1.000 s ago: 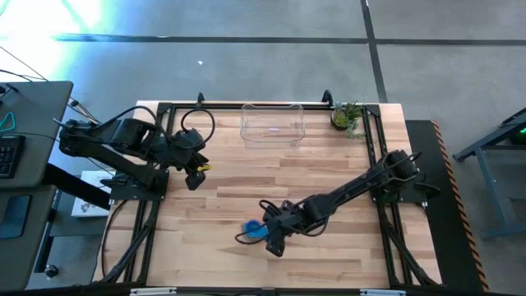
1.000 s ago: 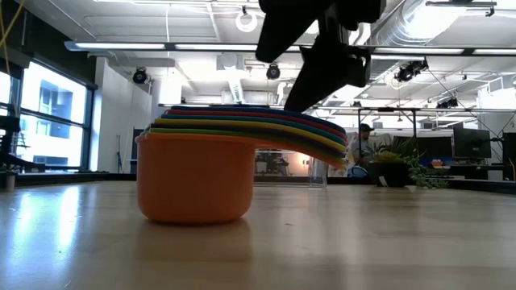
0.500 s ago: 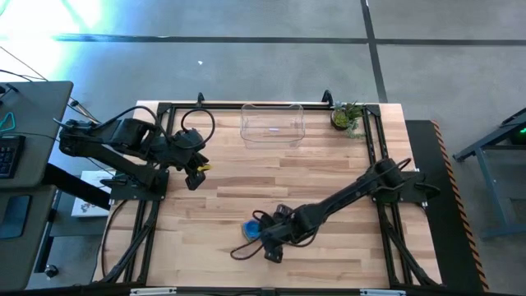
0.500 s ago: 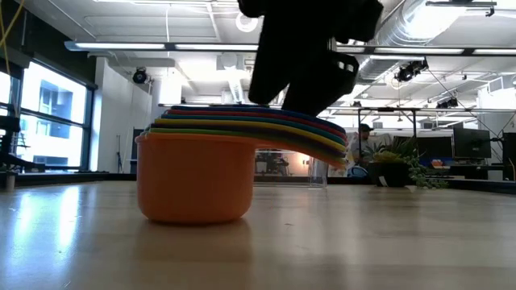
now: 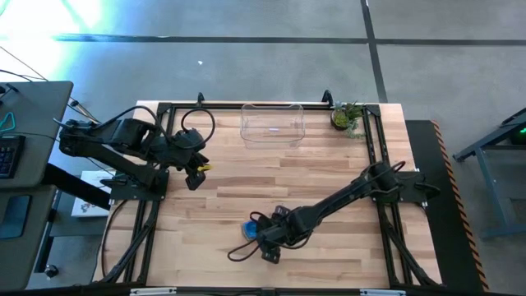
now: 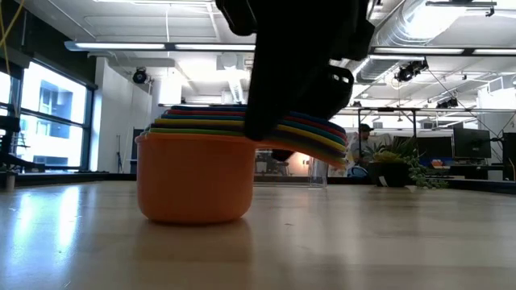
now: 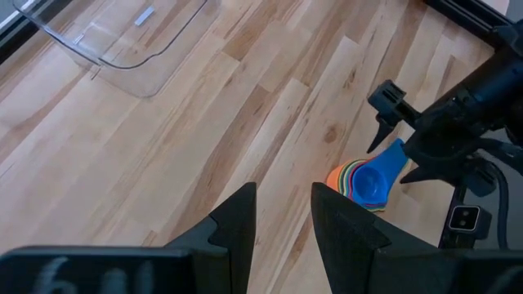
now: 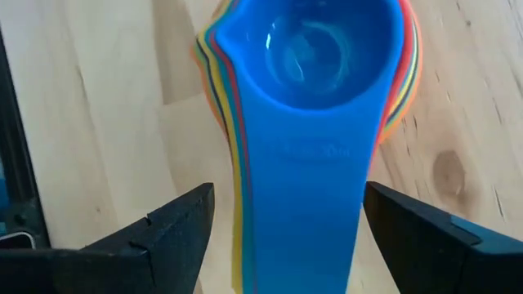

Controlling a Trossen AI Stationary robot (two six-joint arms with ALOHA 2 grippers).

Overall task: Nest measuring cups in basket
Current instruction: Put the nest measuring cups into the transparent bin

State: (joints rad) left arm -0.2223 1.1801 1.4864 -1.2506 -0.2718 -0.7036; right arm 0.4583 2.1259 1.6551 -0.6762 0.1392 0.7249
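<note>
Right gripper, fingers spread wide, straddles the stacked measuring cups' handles, whose long axis runs straight ahead between them; left arm far off.

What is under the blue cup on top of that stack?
Under the blue cup, only thin coloured rims and handle edges of the other cups show, with an orange cup at the bottom on the table. Their bowls are covered. The open right gripper straddles the handles.
</note>
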